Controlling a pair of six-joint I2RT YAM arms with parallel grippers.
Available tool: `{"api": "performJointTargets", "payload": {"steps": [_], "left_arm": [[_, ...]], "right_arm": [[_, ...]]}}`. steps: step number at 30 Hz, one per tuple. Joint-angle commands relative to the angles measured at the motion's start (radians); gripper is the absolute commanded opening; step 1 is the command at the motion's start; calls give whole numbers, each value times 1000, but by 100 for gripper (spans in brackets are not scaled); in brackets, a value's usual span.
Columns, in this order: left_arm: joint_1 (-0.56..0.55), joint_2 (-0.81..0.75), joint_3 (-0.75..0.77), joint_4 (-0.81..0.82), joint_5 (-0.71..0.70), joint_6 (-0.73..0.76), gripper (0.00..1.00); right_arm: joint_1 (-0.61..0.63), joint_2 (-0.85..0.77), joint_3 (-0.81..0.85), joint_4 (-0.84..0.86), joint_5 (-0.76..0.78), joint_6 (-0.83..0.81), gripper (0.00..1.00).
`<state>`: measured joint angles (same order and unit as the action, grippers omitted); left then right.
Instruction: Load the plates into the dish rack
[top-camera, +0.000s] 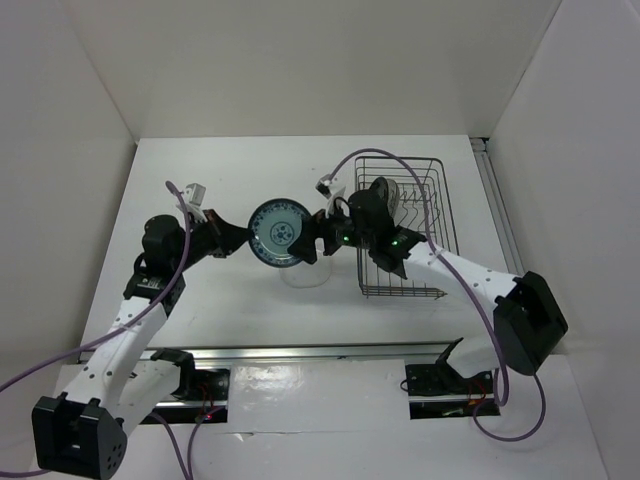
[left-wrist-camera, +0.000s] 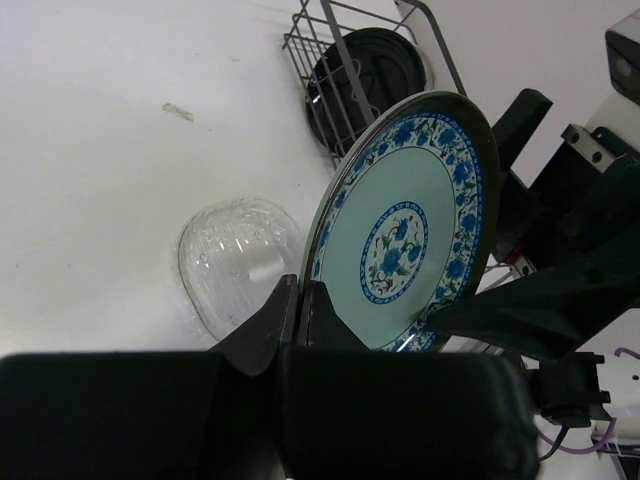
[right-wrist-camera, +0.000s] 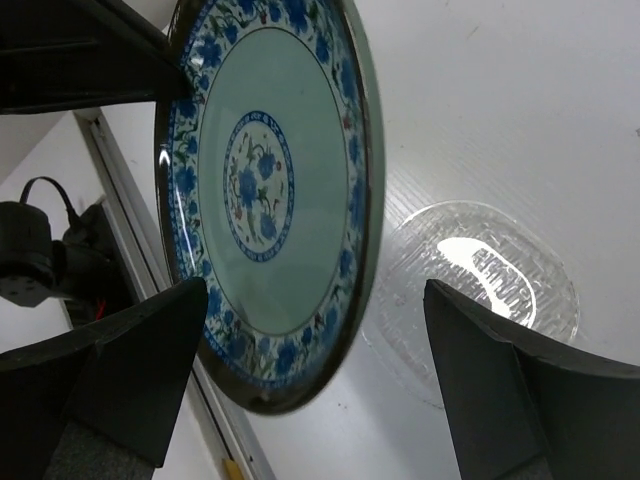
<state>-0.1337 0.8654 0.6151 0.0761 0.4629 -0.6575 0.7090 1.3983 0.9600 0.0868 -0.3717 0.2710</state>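
The teal-blue patterned plate is held face up in the air above the table. My left gripper is shut on its left rim, which shows clamped between the fingers in the left wrist view. My right gripper is open, with one finger on each side of the plate's right rim and a gap on both sides. The clear glass plate lies flat on the table below and also shows in the right wrist view. The dish rack holds the black plate upright.
A pale plate seems to stand in the rack beside the black one. White walls close in the table at the back and both sides. A metal rail runs along the near edge by the arm bases.
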Motion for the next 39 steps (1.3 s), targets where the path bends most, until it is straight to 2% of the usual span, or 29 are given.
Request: {"api": "performJointTargets", "payload": {"steps": [1,3,5,6,7,11,13,14,17,18,19,20,23,24,26,27,33,39], "left_arm": [[-1,-14,2,114,68,0,0],[-1,-25,-18,137,77,-13,0],[-1,-13,-18,137,89,-13,0],[-1,-12,-18,137,89,-13,0],[-1,-2,-18,146,98,-13,0],[-1,9,-18,136,89,-13,0],[-1,18,-18,126,89,-13,0],[-1,30,-6,117,77,-13,4],[-1,30,3,59,14,-13,41],[-1,21,12,50,-1,-13,66],[-1,12,12,22,-22,-13,100],[-1,-3,12,13,-55,-13,100],[-1,-16,12,-25,-108,-22,100],[-1,-16,12,-38,-119,-22,100],[-1,15,24,-97,-162,-33,100],[-1,15,25,-111,-173,-33,100],[-1,15,-2,-119,-204,-67,100],[-1,26,8,-130,-193,-67,100]], "right_arm": [[29,4,66,25,82,-39,95],[38,24,75,34,91,-39,87],[47,33,85,34,91,-30,37],[47,33,85,34,106,-30,23],[47,44,85,34,115,-17,18],[56,44,95,45,116,-6,16],[66,33,95,45,125,-6,12],[66,33,105,45,137,6,11],[66,-1,129,-22,244,7,9],[57,-15,129,-48,349,7,9],[35,-54,140,-102,411,20,9],[20,-74,149,-129,536,20,9],[-58,-154,178,-237,724,19,9],[-110,-168,178,-277,828,7,9],[-185,-177,209,-318,882,-18,5],[-269,-177,209,-346,883,-18,5],[-534,-167,184,-337,812,-17,5],[-577,-88,163,-300,705,4,5]]}}
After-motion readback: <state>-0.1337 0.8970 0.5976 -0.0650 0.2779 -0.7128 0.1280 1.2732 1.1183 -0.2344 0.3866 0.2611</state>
